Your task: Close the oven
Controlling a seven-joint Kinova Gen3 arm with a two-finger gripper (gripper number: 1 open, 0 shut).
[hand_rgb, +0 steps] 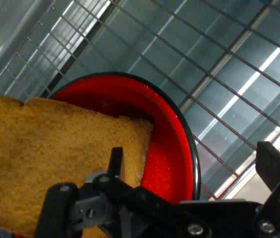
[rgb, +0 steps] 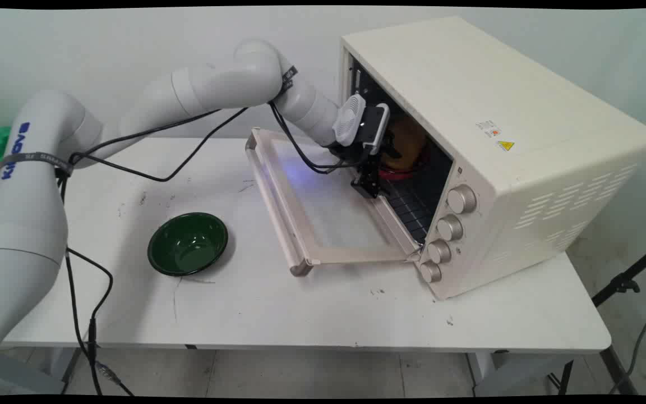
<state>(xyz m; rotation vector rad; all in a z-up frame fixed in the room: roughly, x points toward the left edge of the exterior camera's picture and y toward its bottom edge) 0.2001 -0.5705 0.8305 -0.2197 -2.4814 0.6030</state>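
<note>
Reaches through the mouth of the cream toaster oven (rgb: 497,112) at centre right of the main view, black gripper (rgb: 368,189) low over the wire rack (rgb: 407,209). Stands with the oven's glass door (rgb: 300,247) folded down flat toward the lower left, resting over the white table (rgb: 300,314). Inside, on the rack, sits a red bowl (rgb: 408,171) with a black rim, holding a slice of brown toasted bread (rgb: 404,145) that leans up out of it. Seen from the hand, fills the left half of the frame with bread (hand_rgb: 45,158), red bowl (hand_rgb: 170,148) curving round it, rack (hand_rgb: 219,64) bars crossing the upper right. Gripper (hand_rgb: 194,161) fingers spread wide: one in front of the slice's edge, the other out beyond the bowl's rim at right. Hard to tell whether either finger touches anything. Nothing pinched. Well apart, at lower left of the main view, a dark green bowl (rgb: 188,244) on the table, only its glossy inside showing.
</note>
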